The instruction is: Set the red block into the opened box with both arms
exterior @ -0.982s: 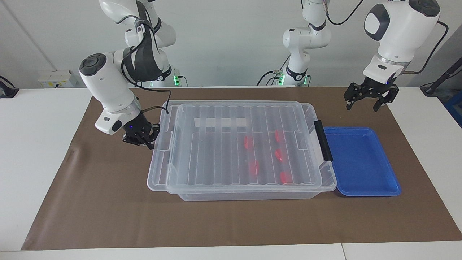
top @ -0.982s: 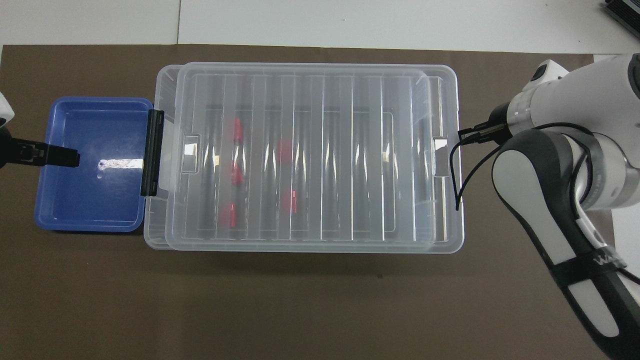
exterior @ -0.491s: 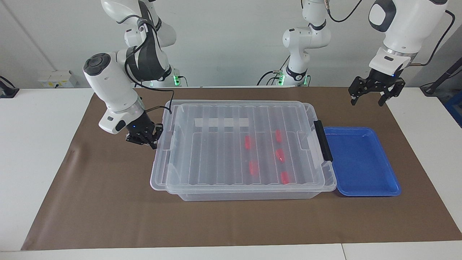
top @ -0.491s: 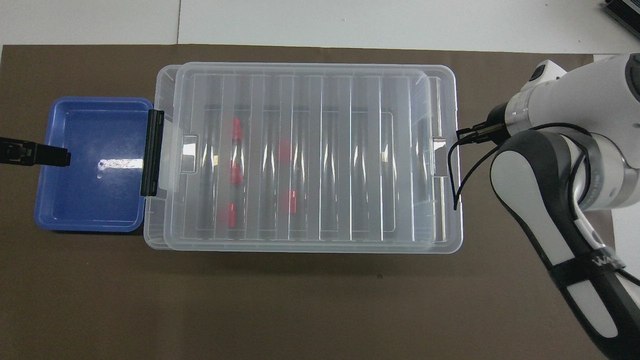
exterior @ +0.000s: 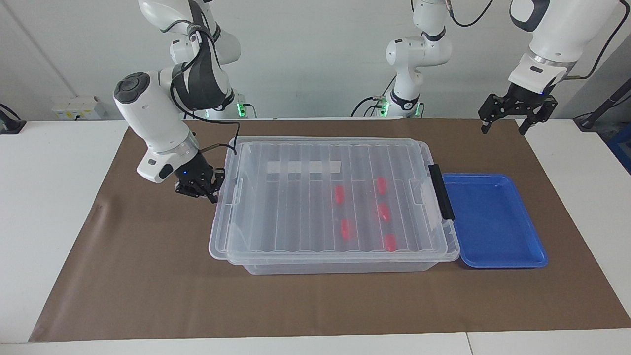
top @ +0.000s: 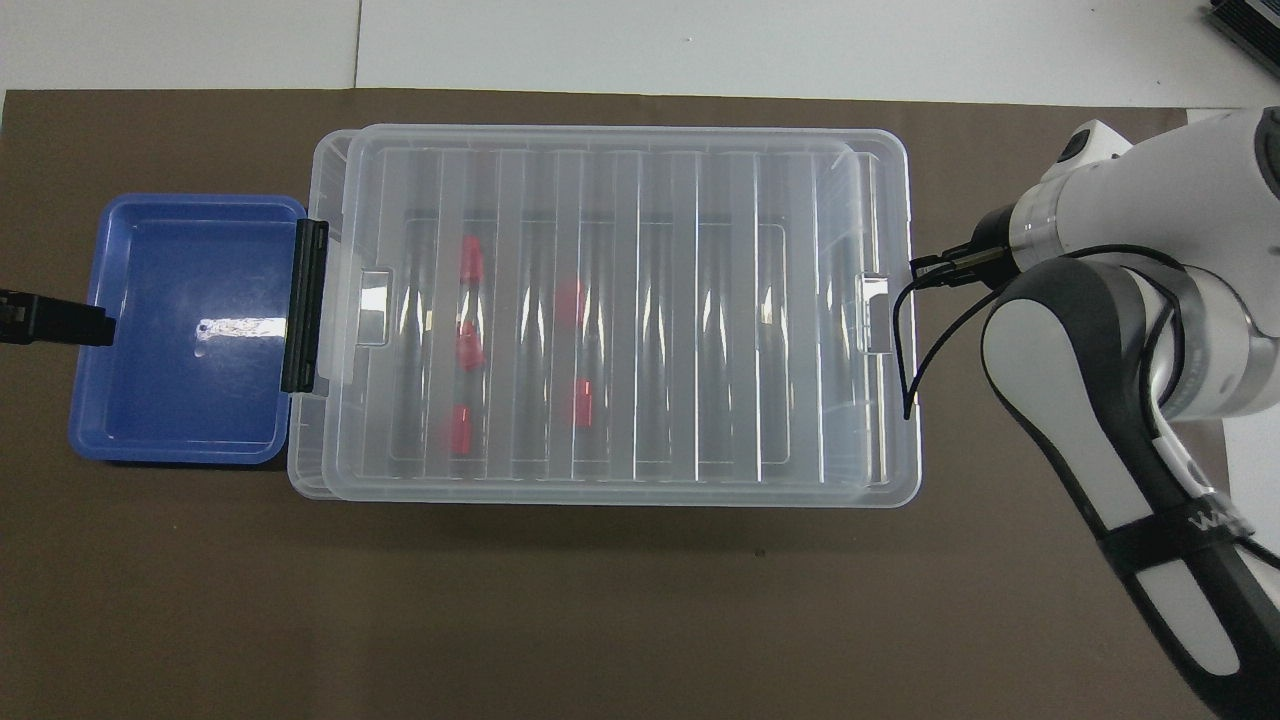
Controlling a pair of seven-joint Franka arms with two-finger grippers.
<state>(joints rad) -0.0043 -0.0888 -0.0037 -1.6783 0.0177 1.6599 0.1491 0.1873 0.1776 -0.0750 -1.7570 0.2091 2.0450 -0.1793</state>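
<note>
My right gripper (exterior: 213,190) is down at the box's (exterior: 345,266) end toward my right arm, fingertips pinched together at the lid's (exterior: 296,197) edge tab; whether they hold the tab or merely touch it I cannot tell. The lid lies over the box, shifted a little so that its edges do not line up with the box rim. Through the clear ribbed lid I see five red blocks inside the box, in the half toward my left arm; one of them (exterior: 339,194) lies near the middle, and another (exterior: 390,242) lies farthest from me. A black clip (exterior: 441,191) sits on the box's end toward my left arm, and a blue tray (exterior: 493,256) lies just beside that end on the brown mat (exterior: 148,286). My left gripper (exterior: 504,125) hangs high in the air with its fingers spread wide and nothing between them, over the tray's outer side.
</note>
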